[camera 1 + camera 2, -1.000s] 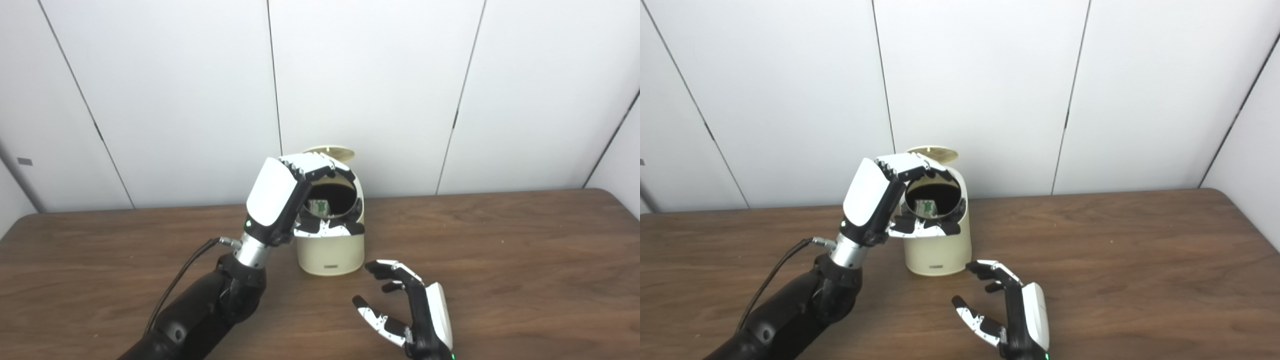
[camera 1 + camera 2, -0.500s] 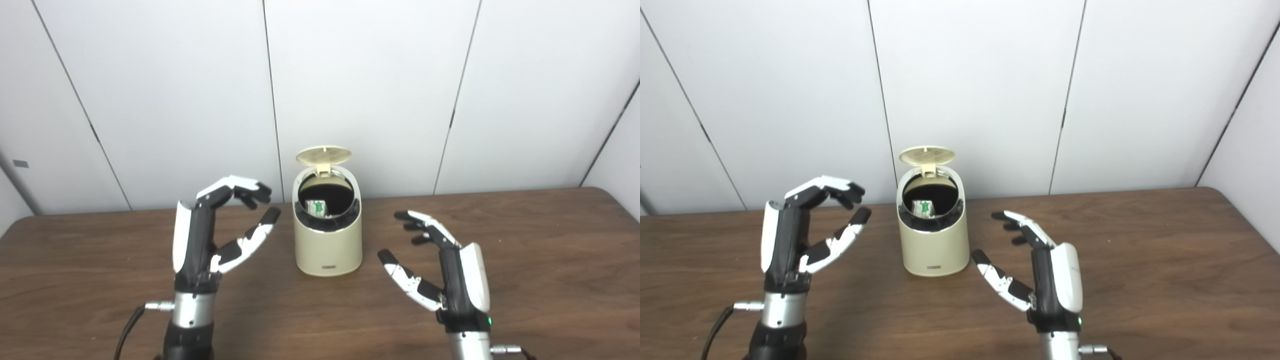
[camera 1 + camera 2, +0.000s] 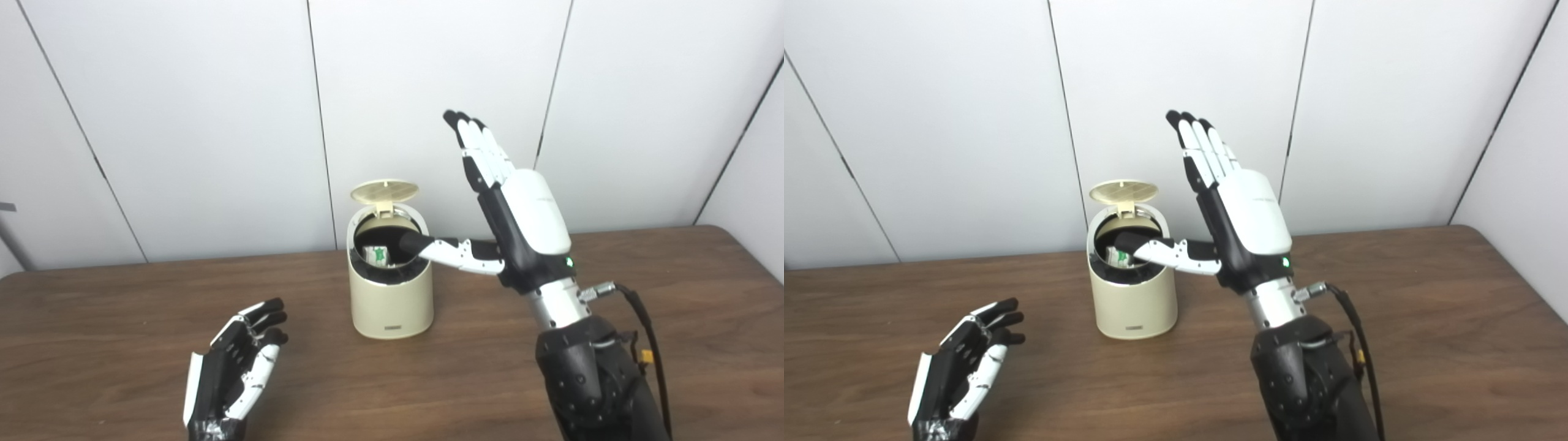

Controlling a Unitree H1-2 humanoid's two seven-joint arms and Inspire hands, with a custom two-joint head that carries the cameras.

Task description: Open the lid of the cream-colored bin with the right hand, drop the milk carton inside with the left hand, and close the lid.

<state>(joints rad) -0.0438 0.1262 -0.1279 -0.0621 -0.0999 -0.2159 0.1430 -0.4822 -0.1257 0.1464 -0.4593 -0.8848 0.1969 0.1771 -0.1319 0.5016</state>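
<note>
1. My right hand [image 3: 520, 214] is now raised beside the bin [image 3: 391, 294], where half a second ago it waited low over the table [image 3: 612, 294] to the bin's right. Its fingers are stretched flat and upward, holding nothing, and its thumb reaches sideways across the front of the bin's mouth.
2. My left hand [image 3: 236, 367] has drawn back and lower, still above the table, near the front edge and well apart from the bin. It hovers loosely spread and empty; a second ago it was curled over the opening.
3. The carton [image 3: 375, 254] is inside the bin: I see its white and green top just below the dark rim, on the left side of the opening.
4. The lid [image 3: 384, 191] stands up on its hinge at the back, unchanged across all the frames.
5. I read this as the drop being done and the closing being the only step left. The right hand looks set to come over the lid and press it forward and down.
6. My concern is the thumb: if it lingers at the rim, the lid could catch on it.
</note>
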